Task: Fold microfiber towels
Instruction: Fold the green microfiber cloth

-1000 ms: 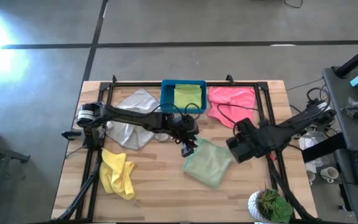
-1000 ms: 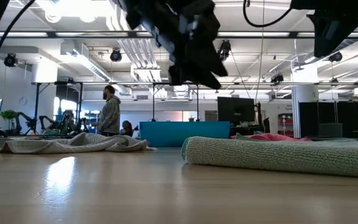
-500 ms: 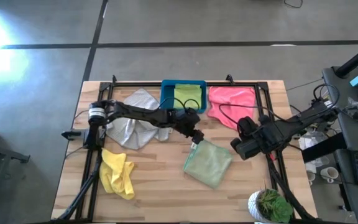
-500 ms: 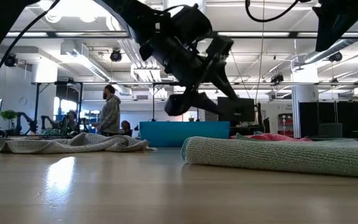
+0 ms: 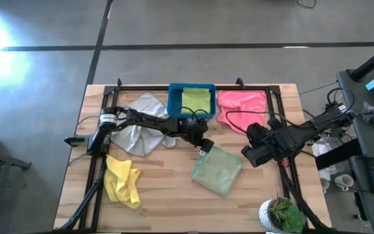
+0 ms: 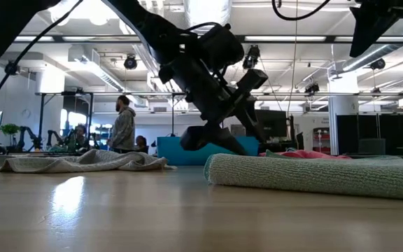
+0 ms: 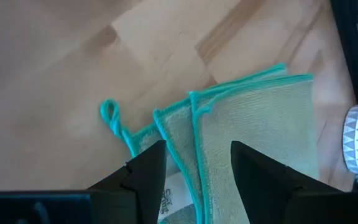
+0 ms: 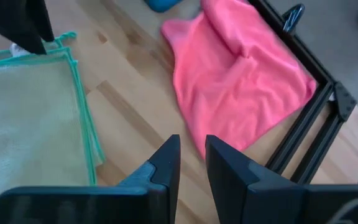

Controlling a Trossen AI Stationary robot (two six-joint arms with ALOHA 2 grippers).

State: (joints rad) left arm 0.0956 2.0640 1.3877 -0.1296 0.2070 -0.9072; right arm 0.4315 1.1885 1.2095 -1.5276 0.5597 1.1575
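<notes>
Left gripper poised over a corner of the folded pale sage green towel at the middle of the desk.

Its jaws stand apart, straddling the towel's teal-edged layers, not clamped on them. The right gripper waits just right of that towel, jaws slightly apart and holding nothing. The light grey towel lies crumpled at far left, the yellow towel bunched at near left, and the pink towel loose at far right. The lime green towel sits inside the blue bin at the far middle. A potted plant stands at the near right corner.
</notes>
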